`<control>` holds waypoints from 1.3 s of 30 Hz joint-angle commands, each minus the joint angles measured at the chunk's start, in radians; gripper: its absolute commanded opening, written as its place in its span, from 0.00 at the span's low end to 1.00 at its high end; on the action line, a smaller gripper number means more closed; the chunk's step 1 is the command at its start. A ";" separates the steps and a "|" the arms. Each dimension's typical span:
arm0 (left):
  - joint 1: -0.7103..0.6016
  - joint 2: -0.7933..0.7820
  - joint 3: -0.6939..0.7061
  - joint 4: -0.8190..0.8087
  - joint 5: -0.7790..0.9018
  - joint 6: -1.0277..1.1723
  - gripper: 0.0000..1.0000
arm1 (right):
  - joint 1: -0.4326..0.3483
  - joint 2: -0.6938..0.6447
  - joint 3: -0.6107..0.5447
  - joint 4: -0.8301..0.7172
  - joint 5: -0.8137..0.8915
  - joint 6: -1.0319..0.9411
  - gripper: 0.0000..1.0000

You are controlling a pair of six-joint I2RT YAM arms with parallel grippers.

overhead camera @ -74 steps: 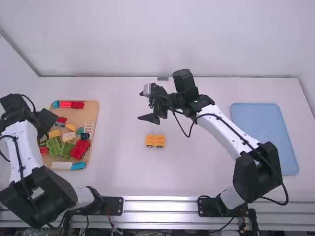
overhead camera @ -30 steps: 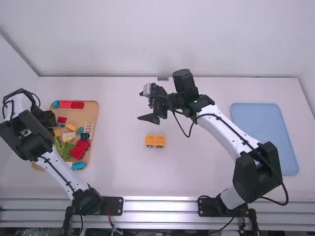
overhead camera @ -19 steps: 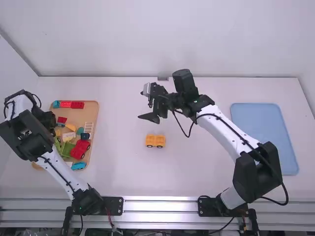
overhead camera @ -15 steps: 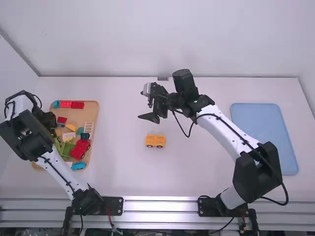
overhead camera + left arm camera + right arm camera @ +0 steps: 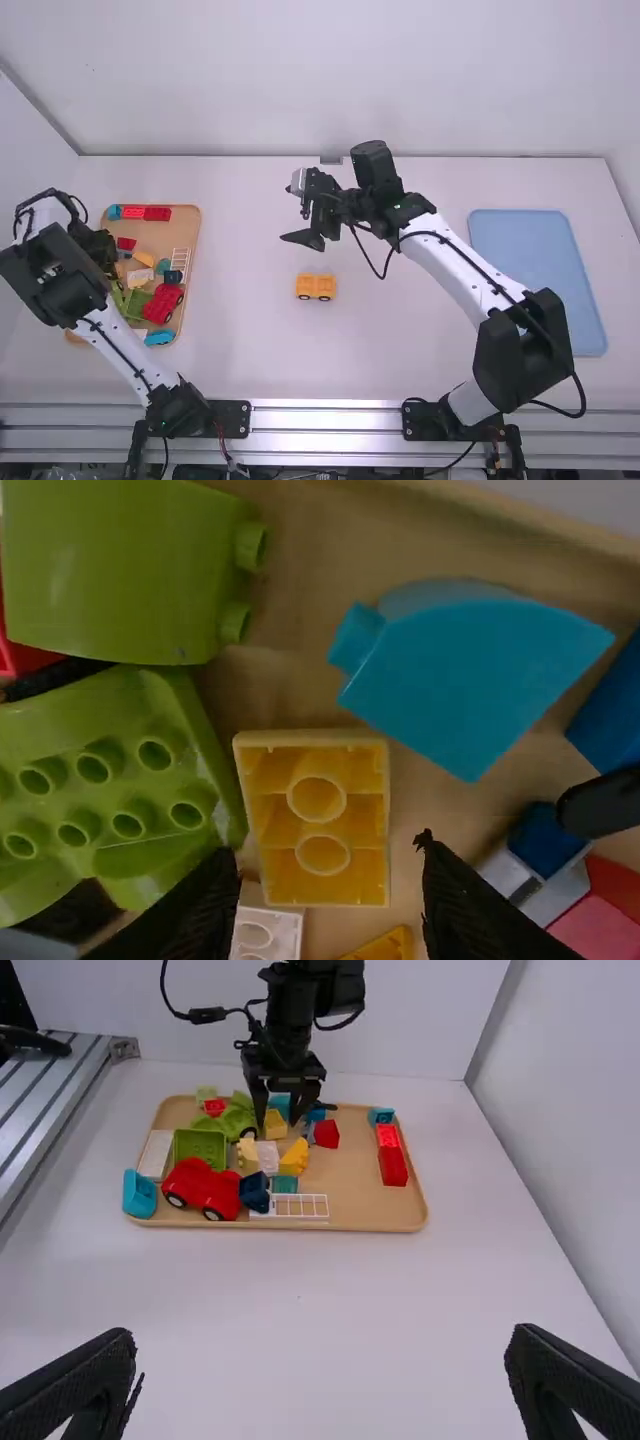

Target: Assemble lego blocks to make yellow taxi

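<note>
- Yellow taxi base point(image 5: 315, 287) sits on the table point(image 5: 390, 350), near the middle.
- Left end effector point(image 5: 330, 848) is spread, one finger each side of a yellow block point(image 5: 374, 852) in the tray point(image 5: 153, 236) (it lies hollow side up).
- That block looks light, stiff and a bit slippery; pinch its long sides.
- Right end effector point(image 5: 322, 1340) is spread too.

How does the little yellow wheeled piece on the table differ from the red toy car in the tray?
The yellow piece is plain and boxy, while the red car has rounded, bulging sides.
The yellow piece sits alone on the open table; the red car lies among other blocks in the tray.
From above, the yellow piece lies straight across, whereas the red car sits at a slant.
Both have dark wheels.
</note>
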 commanded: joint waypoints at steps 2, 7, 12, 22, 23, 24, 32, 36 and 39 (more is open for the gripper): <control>-0.005 -0.003 -0.010 0.014 -0.004 -0.006 0.52 | 0.001 0.006 0.005 0.000 -0.005 0.002 0.99; -0.003 -0.003 -0.011 0.037 -0.004 -0.004 0.54 | 0.001 0.006 0.005 0.000 -0.005 0.002 0.98; -0.013 -0.003 -0.035 0.072 -0.005 0.001 0.54 | 0.001 0.006 0.002 -0.002 -0.005 0.002 0.99; -0.013 -0.003 -0.040 0.043 -0.006 0.002 0.51 | 0.001 0.006 0.001 -0.003 -0.005 0.001 0.99; -0.013 -0.003 -0.040 0.041 -0.008 0.002 0.49 | 0.001 0.006 0.001 -0.004 -0.005 0.001 0.99; -0.013 -0.003 -0.040 0.041 -0.008 0.002 0.49 | 0.001 0.006 0.001 -0.003 -0.005 0.001 0.99; -0.013 -0.003 -0.073 0.109 -0.001 0.076 0.40 | 0.001 0.006 -0.004 -0.002 -0.005 0.001 0.99; -0.013 -0.003 -0.082 0.106 0.003 0.065 0.43 | 0.001 0.006 -0.008 0.001 -0.005 0.002 0.99; -0.013 -0.003 -0.083 0.113 -0.002 0.069 0.43 | 0.001 0.006 -0.010 0.004 -0.005 0.001 0.99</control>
